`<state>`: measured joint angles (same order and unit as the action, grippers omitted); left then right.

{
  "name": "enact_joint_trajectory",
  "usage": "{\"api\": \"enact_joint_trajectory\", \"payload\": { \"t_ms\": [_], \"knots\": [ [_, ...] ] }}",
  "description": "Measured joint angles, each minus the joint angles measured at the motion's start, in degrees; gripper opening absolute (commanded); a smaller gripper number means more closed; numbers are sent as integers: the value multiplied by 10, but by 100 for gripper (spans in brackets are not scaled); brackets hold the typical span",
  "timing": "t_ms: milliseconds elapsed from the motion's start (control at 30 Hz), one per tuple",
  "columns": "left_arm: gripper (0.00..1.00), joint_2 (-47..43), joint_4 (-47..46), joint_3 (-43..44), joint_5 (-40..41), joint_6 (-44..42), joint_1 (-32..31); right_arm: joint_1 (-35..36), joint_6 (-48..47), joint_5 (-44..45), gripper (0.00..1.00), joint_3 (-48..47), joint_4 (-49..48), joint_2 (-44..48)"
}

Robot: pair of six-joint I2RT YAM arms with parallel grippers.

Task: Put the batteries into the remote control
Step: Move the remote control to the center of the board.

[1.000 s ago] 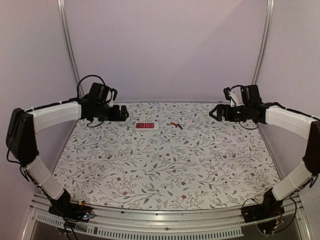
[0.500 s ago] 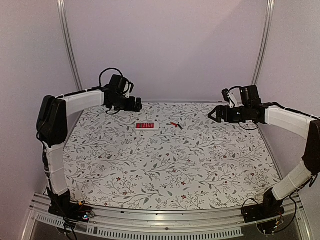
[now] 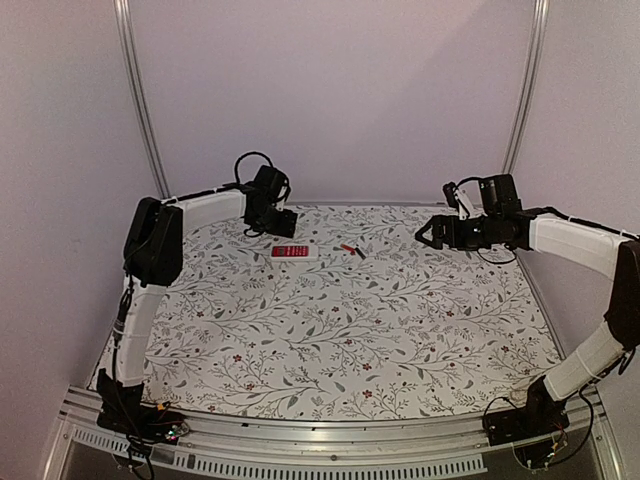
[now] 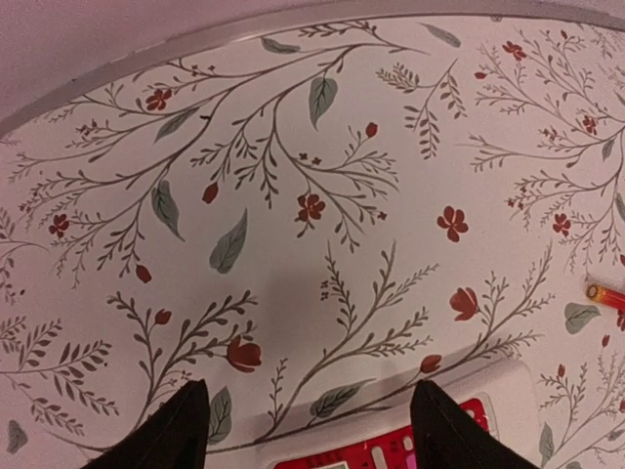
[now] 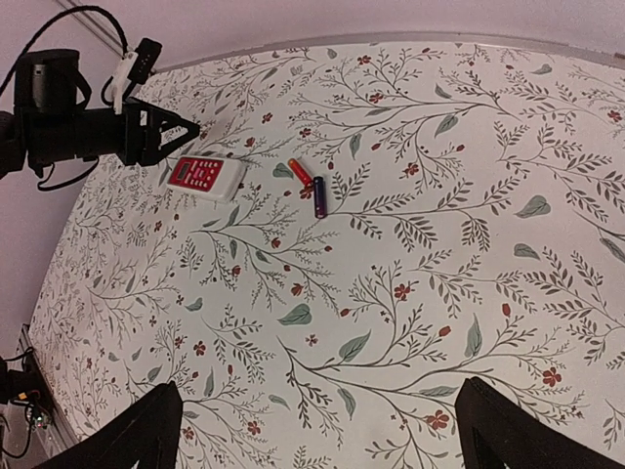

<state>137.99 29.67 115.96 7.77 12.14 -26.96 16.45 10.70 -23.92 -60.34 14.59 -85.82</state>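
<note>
Remote control (image 3: pixel 294 252): small, flat, white body w/ red face and rows of pale buttons. It lies face up near the table's (image 3: pixel 330 330) far edge, left of centre. Batteries (image 3: pixel 350 249): two short thin cylinders, one red-orange, the other darker in the right wrist cam. They lie just beside each other on the table, near the remote's right end but apart from it. Table top is a leaf-and-flower print, w/ the pale wall (image 3: pixel 330 90) rising behind the far edge. My left jaws hang above the table just behind the remote, toward the far-left corner, spread apart, gripping nothing. In the left wrist cam the remote's edge shows low between the fingers (image 4: pixel 186 430), w/ one battery at the right border. My right jaws hover over the far-right area, well apart from both items, spread wide, nothing held.
</note>
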Motion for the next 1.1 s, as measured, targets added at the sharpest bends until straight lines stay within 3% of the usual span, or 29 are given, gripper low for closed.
{"api": "enact_joint_trajectory", "payload": {
  "t_ms": [233, 600, 833, 1100],
  "knots": [
    [67, 61, 21, 54, -7, -1, -3, 0, 4, -2, 99, 0, 1, 0],
    [61, 58, 13, 23, -26, -6, -32, 0, 4, -7, 99, 0, 9, 2],
    [52, -33, -8, -127, -47, 4, -58, 0, 5, -22, 99, 0, 18, 3],
    [51, -170, -54, -343, -66, 23, -120, 39, -2, -24, 99, -4, 41, 3]
  ]
}}
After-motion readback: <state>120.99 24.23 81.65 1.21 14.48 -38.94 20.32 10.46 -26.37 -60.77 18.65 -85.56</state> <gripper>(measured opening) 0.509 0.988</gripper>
